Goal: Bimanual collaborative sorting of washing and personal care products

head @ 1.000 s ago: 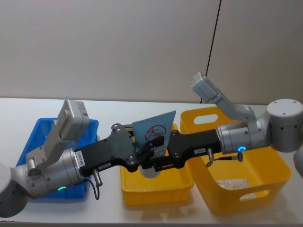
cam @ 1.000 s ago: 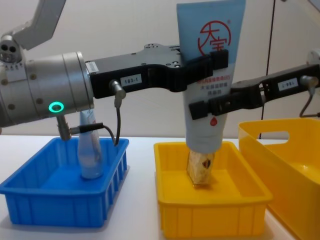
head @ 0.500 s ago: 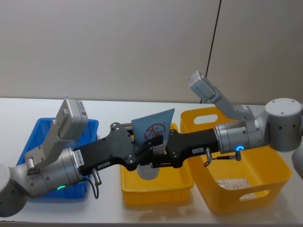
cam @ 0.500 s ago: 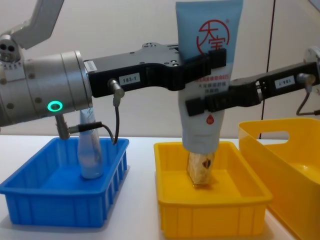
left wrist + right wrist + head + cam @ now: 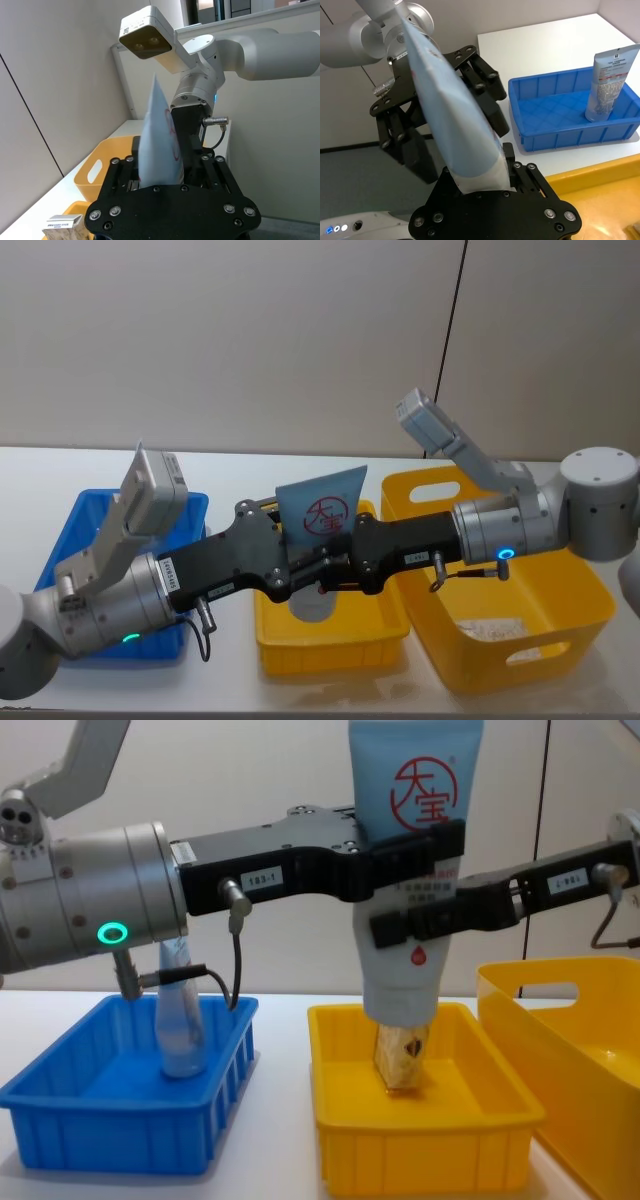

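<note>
Both claws clamped one upright tube (image 5: 410, 870) for handover above small yellow bin (image 5: 420, 1135): left claw (image 5: 415, 845) upper, right claw (image 5: 415, 925) lower.

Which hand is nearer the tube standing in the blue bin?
Left. The left hand grips the logo tube just beside the blue bin; the right hand, gripping it lower, reaches in from beyond. The standing tube is untouched.

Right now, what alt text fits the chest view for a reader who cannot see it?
Both grippers, left gripper above right gripper, clamp an upright pale-blue tube with a red logo over the small yellow bin holding a beige carton. Another tube stands in the blue bin.
</note>
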